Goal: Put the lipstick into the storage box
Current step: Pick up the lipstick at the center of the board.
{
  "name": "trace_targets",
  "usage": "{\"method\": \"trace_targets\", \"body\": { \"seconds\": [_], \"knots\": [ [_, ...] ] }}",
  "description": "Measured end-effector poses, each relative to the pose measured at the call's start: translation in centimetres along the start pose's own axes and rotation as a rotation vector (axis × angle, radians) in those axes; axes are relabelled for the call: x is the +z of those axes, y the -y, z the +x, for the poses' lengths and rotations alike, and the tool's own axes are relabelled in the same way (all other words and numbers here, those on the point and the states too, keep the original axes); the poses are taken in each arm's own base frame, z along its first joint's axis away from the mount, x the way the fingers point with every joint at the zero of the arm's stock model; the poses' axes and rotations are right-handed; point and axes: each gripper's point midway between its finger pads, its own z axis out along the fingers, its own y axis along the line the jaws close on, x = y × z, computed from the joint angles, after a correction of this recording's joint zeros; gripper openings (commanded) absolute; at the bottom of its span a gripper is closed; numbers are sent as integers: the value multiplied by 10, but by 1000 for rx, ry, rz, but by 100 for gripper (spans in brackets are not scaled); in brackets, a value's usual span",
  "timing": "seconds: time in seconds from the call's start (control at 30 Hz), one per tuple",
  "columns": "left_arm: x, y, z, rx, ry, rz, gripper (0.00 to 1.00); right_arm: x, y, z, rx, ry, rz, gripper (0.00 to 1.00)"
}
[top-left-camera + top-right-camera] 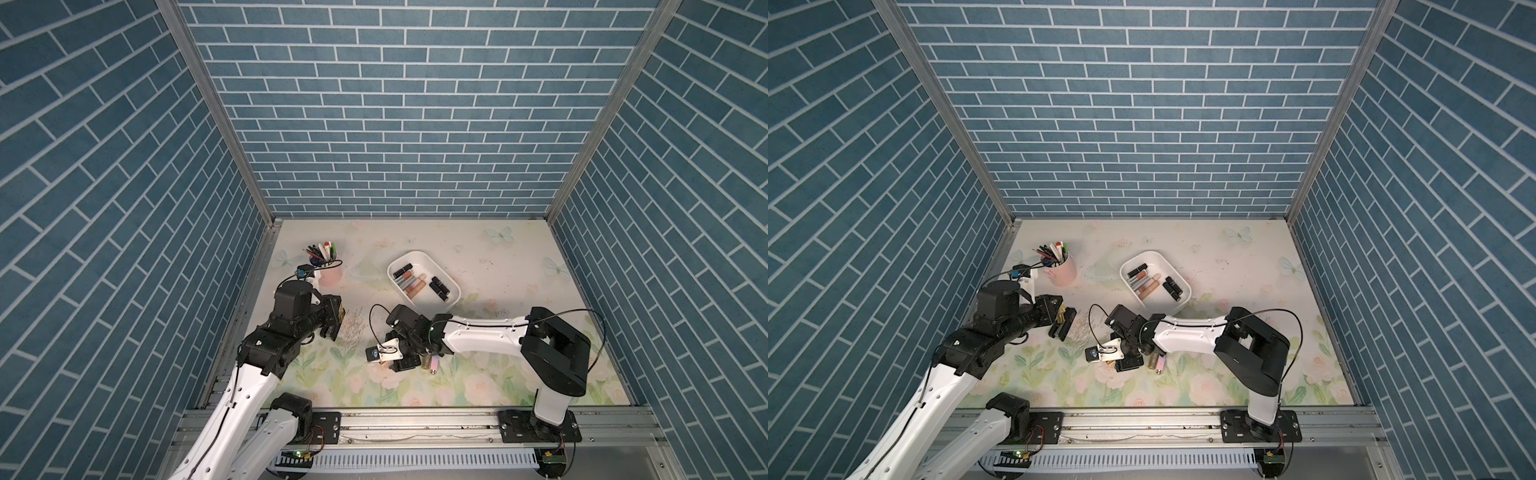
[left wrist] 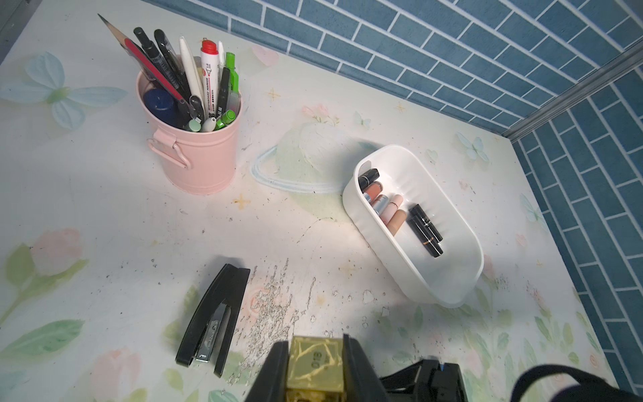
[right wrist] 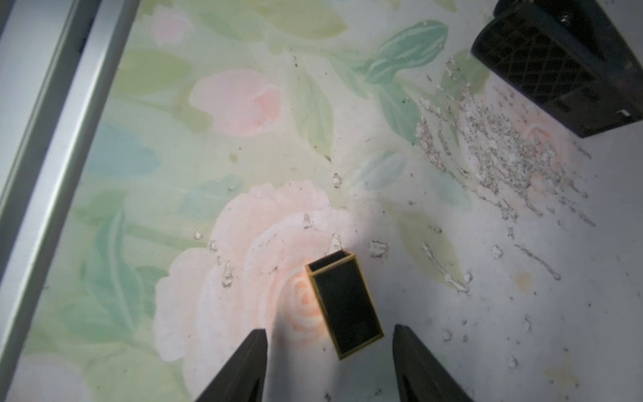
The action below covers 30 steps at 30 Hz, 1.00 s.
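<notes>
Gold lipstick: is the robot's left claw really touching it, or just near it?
Touching. The left wrist view shows the gold lipstick wedged between the left gripper's two black fingers, with no gap on either side.

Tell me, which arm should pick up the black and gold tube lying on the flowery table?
Right. The right gripper is open, and the black and gold tube lies partly between its fingers. The left gripper is shut on a gold lipstick piece, so it's busy.
</notes>
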Motion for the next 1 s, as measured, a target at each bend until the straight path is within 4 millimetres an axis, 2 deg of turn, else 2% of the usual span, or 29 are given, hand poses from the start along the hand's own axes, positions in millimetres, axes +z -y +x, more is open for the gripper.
{"method": "trace_targets", "body": {
  "seconds": [0.17,0.33,0.5,0.63,0.8,0.87,1.0],
  "knots": [
    [-2,0,-1,-1,7,1,17,5,8,1,-34,-23,-13,61],
    [-2,-2,-2,-3,7,0,17,15,7,8,-54,-65,-59,57],
    [-1,-3,-2,-3,5,2,17,18,10,6,-71,-73,-88,44],
    [-1,-3,-2,-2,5,3,17,20,10,5,-76,-72,-101,39],
    [-2,-4,-2,-4,3,4,17,21,7,4,-70,-63,-114,15],
    [-2,-4,-2,-5,0,2,17,21,7,3,-70,-54,-118,11],
    [-5,-2,-6,-7,12,12,17,16,1,5,-7,18,-133,11]
  ]
}}
